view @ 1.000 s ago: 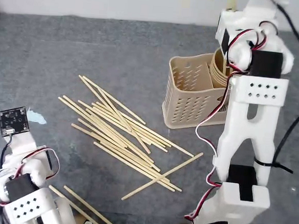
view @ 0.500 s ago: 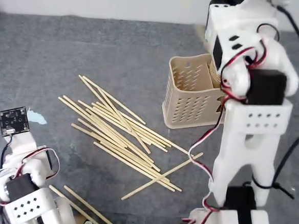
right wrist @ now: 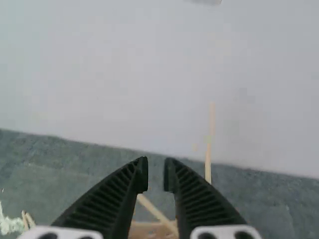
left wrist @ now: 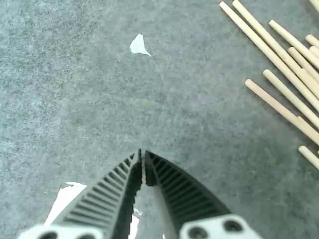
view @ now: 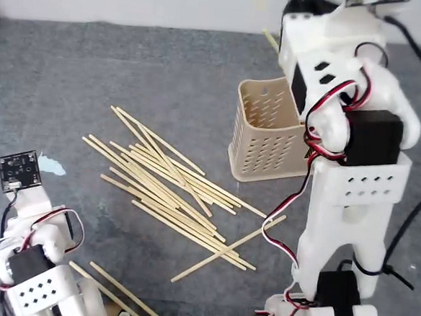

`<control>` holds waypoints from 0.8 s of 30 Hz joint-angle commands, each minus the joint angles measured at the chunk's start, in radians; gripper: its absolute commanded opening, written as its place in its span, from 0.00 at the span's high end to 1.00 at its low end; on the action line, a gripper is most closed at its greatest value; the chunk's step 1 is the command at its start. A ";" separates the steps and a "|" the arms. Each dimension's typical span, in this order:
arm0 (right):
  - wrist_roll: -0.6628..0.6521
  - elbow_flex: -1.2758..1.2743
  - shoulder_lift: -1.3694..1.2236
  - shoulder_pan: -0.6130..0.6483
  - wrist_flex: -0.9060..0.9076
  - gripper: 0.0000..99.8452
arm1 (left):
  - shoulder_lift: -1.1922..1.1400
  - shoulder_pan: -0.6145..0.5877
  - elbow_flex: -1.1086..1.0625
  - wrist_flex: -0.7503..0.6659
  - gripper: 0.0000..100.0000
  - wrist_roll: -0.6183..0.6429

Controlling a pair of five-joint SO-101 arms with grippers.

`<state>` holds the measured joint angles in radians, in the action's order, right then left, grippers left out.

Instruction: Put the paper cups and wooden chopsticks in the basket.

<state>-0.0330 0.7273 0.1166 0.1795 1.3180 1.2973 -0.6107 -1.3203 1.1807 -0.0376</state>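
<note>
Nearest, at the table's front corner, the left arm sits folded low. Its left gripper [left wrist: 143, 155] is closed tip to tip on nothing and points down at the grey mat [left wrist: 89, 99], with a paper scrap [left wrist: 139, 45] beyond it. Two stray chopsticks [view: 115, 282] lie just beside that arm's base.

Farther in, at mid-table, lies the heap of wooden chopsticks [view: 169, 184], fanned and crossing one another. One diagonal chopstick [view: 229, 249] lies along the heap's near edge.

- **Handling:** the sticks look light, stiff and smooth. They are likely to roll on the mat, and to swing in the jaws if pinched near an end.
- **Where to grip:** probably at mid-length, with the jaws set across the stick.
- **Which to take first:** an outlier such as the diagonal one, which has bare mat on either side over much of its length. Closing on a stick inside the heap would probably drag its neighbours along.

Beyond the heap stands the basket [view: 266, 144], upright, perforated and tall for its footprint. It appears light enough to tip if nudged. A stick held at its middle would need tilting end-down to go in.

The right arm [view: 350, 182] rises over the basket's far side. From behind its upper housing a single chopstick end [view: 271, 41] pokes out.

Farthest, the right gripper [right wrist: 155, 174] faces the wall [right wrist: 99, 59]. Its jaws are parted by a narrow gap and hold nothing.

The paper cups of the task would presumably be thin-walled and easily crushed, so they are best taken lightly at the rim.
</note>
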 commanded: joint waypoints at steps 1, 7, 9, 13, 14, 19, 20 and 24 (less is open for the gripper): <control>-0.025 0.044 -0.012 0.028 0.130 0.82 | 0.012 0.003 0.008 -0.018 0.99 0.006; -0.074 0.049 -0.151 0.041 0.154 0.82 | 0.012 0.003 0.008 -0.018 0.99 0.006; -0.074 0.049 -0.185 0.041 0.127 0.82 | 0.012 0.003 0.008 -0.018 0.99 0.006; -0.075 0.049 -0.216 0.015 0.064 0.85 | 0.012 0.003 0.008 -0.018 0.99 0.006; -0.078 0.049 -0.219 0.007 0.047 0.89 | 0.012 0.003 0.008 -0.018 0.99 0.006; -0.175 0.046 -0.220 -0.001 0.001 0.98 | 0.012 0.003 0.008 -0.018 0.99 0.006; -0.175 0.046 -0.213 -0.010 -0.001 0.99 | 0.012 0.003 0.008 -0.018 0.99 0.006; -0.183 0.061 -0.200 -0.025 -0.007 0.99 | 0.012 0.003 0.008 -0.018 0.99 0.006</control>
<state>-0.2018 0.7273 -0.1105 0.1672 1.3288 1.2973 -0.6107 -1.3203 1.1807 -0.0376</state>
